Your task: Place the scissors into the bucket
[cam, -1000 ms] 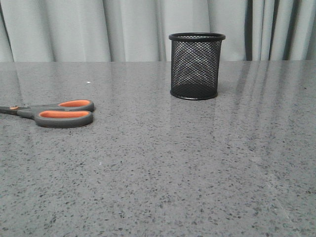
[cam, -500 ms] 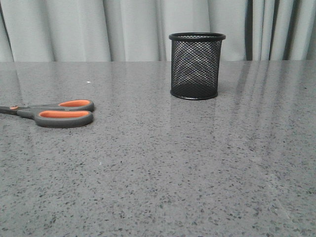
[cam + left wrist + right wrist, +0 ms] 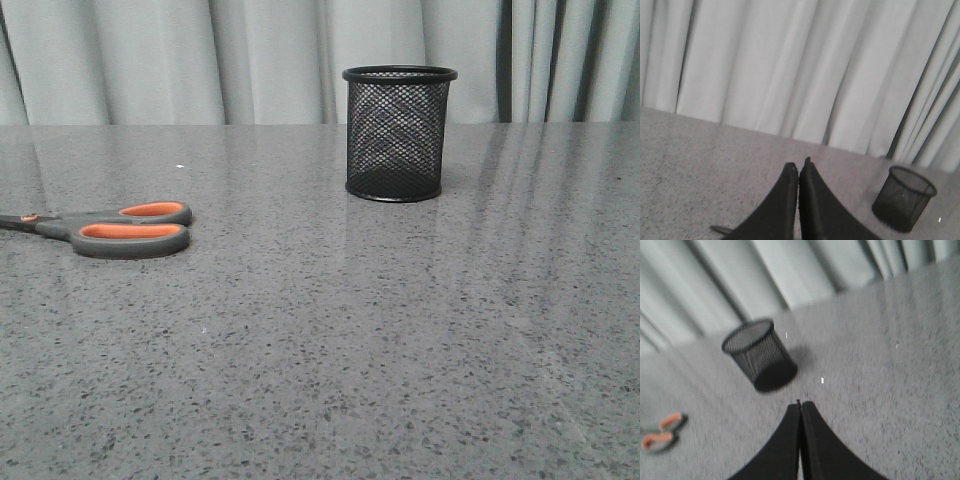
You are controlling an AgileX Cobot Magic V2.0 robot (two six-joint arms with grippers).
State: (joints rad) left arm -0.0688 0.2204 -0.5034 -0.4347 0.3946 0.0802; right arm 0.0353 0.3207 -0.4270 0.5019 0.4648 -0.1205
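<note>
Looking forward over the table (image 3: 400,350), we see neither of our arms, only the scissors (image 3: 110,230) lying flat at the left edge and the bucket (image 3: 398,133) standing upright farther back, right of centre, well apart from them. Our wrist cameras supply what that view lacks: the left gripper (image 3: 798,172) shows its two dark fingers pressed together tip to tip with nothing between them, raised above the speckled surface, the bucket (image 3: 903,198) off to one side before the pale curtain (image 3: 790,70). The right gripper (image 3: 800,405) is likewise closed and empty, and its blurred picture takes in both the bucket (image 3: 759,361) and, at the picture's edge, the orange-lined handles of the scissors (image 3: 662,434). The left wrist view does not show the scissors clearly; a thin dark sliver beside the fingers is too small for us to name. Compared with the front view of half a second and a full second ago, nothing on the table has shifted: scissors and bucket sit exactly where they did. The scissors have dark grey handles with orange inside the finger loops, the loops pointing right and the blades running out of the frame to the left. The bucket is a black wire-mesh cylinder with a solid rim and base, and looks empty.
</note>
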